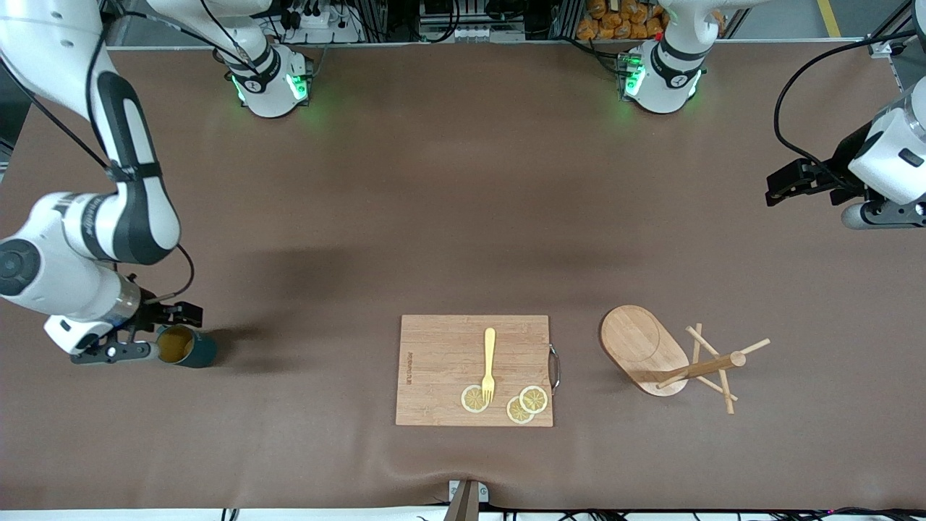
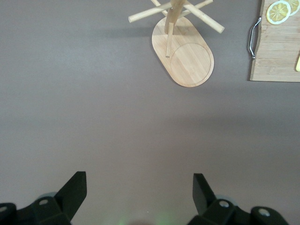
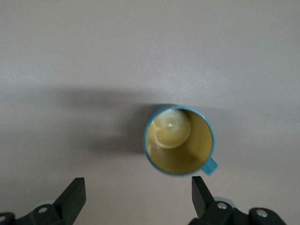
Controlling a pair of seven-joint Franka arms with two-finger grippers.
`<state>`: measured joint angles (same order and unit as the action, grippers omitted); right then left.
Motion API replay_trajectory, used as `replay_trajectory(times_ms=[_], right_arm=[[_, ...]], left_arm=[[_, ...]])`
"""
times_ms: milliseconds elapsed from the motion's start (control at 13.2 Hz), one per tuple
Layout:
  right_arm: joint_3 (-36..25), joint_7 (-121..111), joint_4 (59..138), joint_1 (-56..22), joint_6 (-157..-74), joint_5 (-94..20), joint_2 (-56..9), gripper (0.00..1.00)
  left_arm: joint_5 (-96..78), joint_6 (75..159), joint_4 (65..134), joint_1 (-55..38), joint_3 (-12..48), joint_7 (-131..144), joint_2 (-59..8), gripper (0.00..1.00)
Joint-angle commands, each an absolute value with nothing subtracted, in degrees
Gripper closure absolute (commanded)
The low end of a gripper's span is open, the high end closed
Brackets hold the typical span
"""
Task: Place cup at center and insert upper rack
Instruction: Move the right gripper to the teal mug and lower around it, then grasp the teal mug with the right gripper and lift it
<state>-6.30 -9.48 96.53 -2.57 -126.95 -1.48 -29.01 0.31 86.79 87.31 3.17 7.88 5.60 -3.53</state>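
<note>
Fingers of both grippers wide open, empty; 1 cup (image 1: 187, 346), 1 upper rack (image 1: 669, 357).

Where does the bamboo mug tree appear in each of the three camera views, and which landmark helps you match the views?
Front view: the mug tree stands on the brown table cover, beside the cutting board, toward the left arm's end.
Left wrist view: the mug tree shows near the top of the picture, oval base and pegs visible.
Right wrist view: not in it; only the cup shows.
Shared landmark: the cutting board's metal handle, seen in front and left wrist views.
</note>
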Motion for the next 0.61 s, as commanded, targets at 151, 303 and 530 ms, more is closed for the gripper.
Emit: replay_trajectory(times_ms=[151,303,530], right_arm=[[-6.24,-9.75,95.10,-2.72,-131.57,-2.02,-33.40,0.00],[-6.24,-9.84,95.01,-2.72,-132.36,-1.93,-34.45,0.00],[-6.24,-15.01,95.01,-2.64,-133.06,-2.02,-35.77,0.44]], left_arm=[[1.76,86.75,87.01,3.25,8.26,6.50,-3.87,0.00],[1.76,86.84,87.10,3.25,8.26,6.50,-3.87,0.00],[1.76,87.10,87.36,3.34,8.26,6.42,-3.78,0.00]])
